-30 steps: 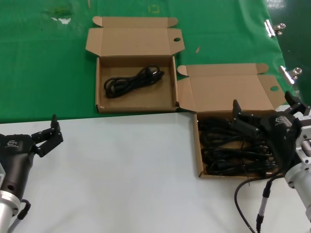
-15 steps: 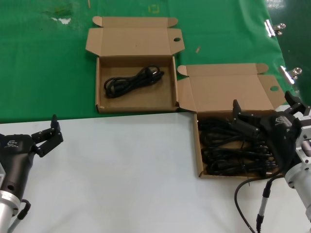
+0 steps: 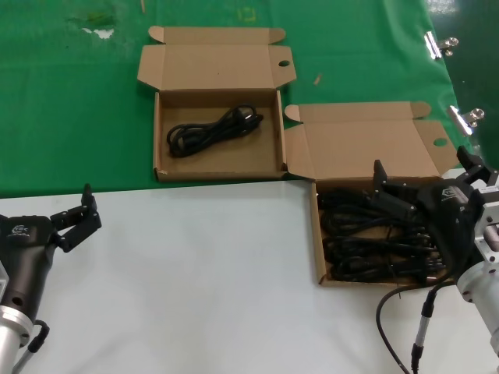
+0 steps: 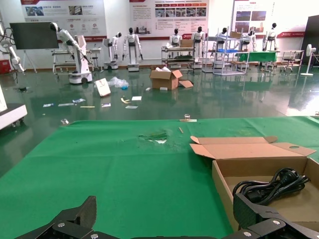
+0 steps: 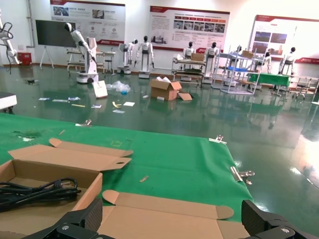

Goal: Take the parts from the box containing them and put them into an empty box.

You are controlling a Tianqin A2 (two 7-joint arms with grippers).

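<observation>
Green cloth covers the far half of the tabletop (image 3: 70, 117), while the near half is plain white. Beyond it, the wrist views show a large hall with display boards and rows of robots on a glossy floor.

Two brown cardboard boxes sit with their lids folded back. The far box (image 3: 218, 167) lies on the green cloth, left of centre in the head view, and holds a single coiled black cable (image 3: 212, 130) resting diagonally on its floor. The near box (image 3: 318, 234) straddles the edge between cloth and white surface on the robot's right side, its far left corner close to the far box's near right corner. It is filled with a tangled pile of black cables (image 3: 366, 241); how many are in it cannot be counted from this angle.

The right end effector (image 3: 425, 183) hangs above the near box's far right part, its fingers spread wide apart and gripping nothing. Whether its lower fingertip touches the cables is hard to judge, since the arm hides that spot.

The left end effector (image 3: 76, 214) hangs above the left edge of the white surface, well apart from both boxes, fingers parted and empty.

Metal clips (image 3: 439, 43) pin the cloth at the tabletop's right edge.
</observation>
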